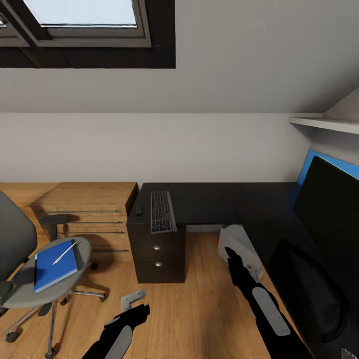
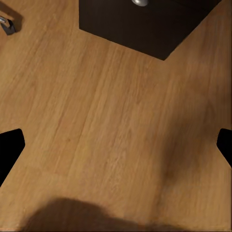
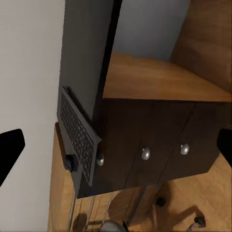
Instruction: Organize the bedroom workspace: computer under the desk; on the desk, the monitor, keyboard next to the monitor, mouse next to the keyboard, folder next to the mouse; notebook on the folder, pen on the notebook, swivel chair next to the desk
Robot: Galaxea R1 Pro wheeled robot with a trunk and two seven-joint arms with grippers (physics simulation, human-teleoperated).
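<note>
Folder with pen on chair. Keyboard, mouse on desk. Left gripper and right gripper: jaws apart, empty.

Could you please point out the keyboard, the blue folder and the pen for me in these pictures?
keyboard (image 1: 163, 211): head view, middle of its key field, on the desk.
blue folder (image 1: 52, 267): head view, centre of its cover, on the swivel chair's seat.
pen (image 1: 64, 253): head view, midway along its white shaft, atop the folder.

Attic bedroom, wood floor
A skylight sat far left; a light wooden cabinet stood against the white wall.
</note>
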